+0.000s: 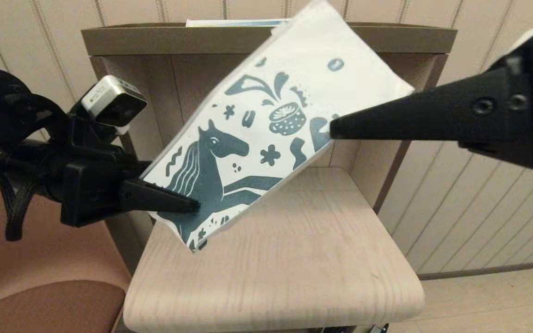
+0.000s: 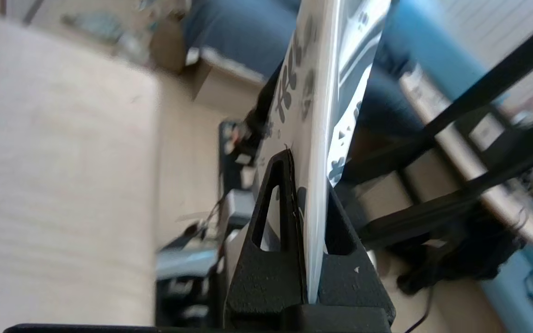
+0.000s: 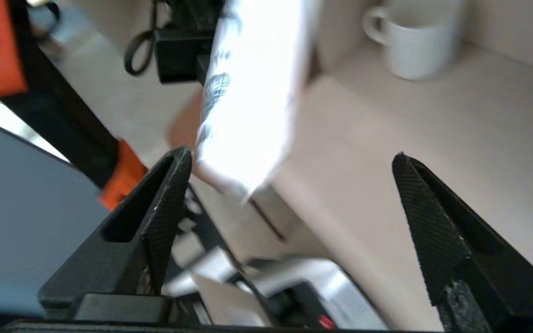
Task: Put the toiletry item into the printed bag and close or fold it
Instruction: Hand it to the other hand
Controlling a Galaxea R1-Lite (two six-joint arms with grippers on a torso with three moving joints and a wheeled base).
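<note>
The printed bag (image 1: pixel 271 115), white with a dark teal horse and doodles, hangs tilted in the air above the table. My left gripper (image 1: pixel 192 206) is shut on its lower left corner. In the left wrist view the bag's edge (image 2: pixel 322 92) runs between the left gripper's (image 2: pixel 310 175) closed jaws. My right gripper (image 1: pixel 336 129) is at the bag's right edge, open. Its fingers (image 3: pixel 174 194) stand wide apart in the right wrist view, holding nothing, with the bag (image 3: pixel 248 106) just beyond the right gripper (image 3: pixel 289 159). The toiletry item is out of view.
A pale wooden table (image 1: pixel 294 259) lies below the bag. Behind it stands a brown shelf unit (image 1: pixel 387 39) with a white-and-blue box (image 1: pixel 234 21) on top. A white mug (image 3: pixel 414 41) sits at the table's back. A brown chair (image 1: pixel 40 277) is at the left.
</note>
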